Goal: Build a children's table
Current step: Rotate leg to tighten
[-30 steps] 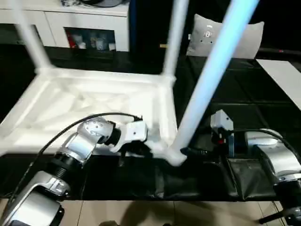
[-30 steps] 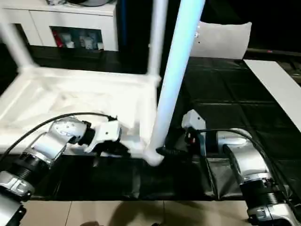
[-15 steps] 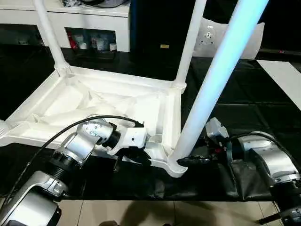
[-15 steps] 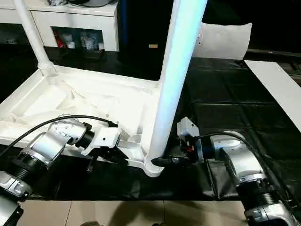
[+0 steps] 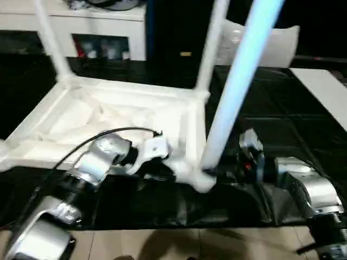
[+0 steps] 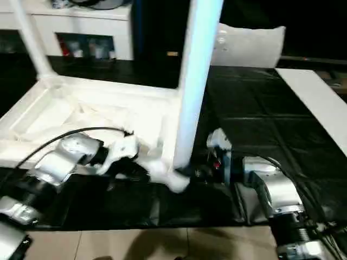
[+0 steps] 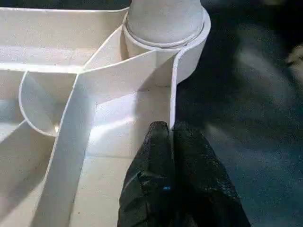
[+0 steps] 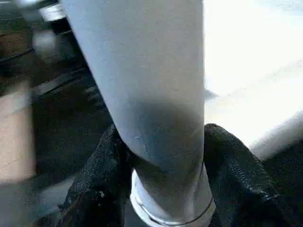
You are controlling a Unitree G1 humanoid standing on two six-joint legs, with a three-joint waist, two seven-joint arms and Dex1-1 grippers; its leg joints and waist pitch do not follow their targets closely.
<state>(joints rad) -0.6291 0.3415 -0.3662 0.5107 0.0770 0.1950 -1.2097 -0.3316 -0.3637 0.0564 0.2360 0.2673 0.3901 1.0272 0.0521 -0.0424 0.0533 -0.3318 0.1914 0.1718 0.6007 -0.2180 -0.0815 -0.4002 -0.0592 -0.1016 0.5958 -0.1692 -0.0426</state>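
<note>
The white children's table top (image 5: pixel 108 116) lies upside down on the black mat, ribbed underside facing up. Three legs show standing in its corner sockets: two far ones (image 5: pixel 209 49) and the near right leg (image 5: pixel 233 92). My left gripper (image 5: pixel 168 170) is at the near rim beside that corner. In the left wrist view its fingers (image 7: pixel 156 156) are shut on the thin rim wall (image 7: pixel 171 101), just short of the socket (image 7: pixel 163 23). My right gripper (image 5: pixel 219 174) is shut on the foot of the near right leg (image 8: pixel 151 94), one finger (image 8: pixel 236 179) on each side.
A white cabinet with glass doors (image 5: pixel 103 32) stands at the back left. A pale cushion-like panel (image 5: pixel 282 46) leans at the back right, and a white board (image 5: pixel 325 92) lies at the right. A tan floor strip (image 5: pixel 162 244) runs along the mat's near edge.
The whole picture has shifted and blurred, so the head camera moved. Both grippers keep their holds at the same corner; I cannot tell any separate move of the table.
</note>
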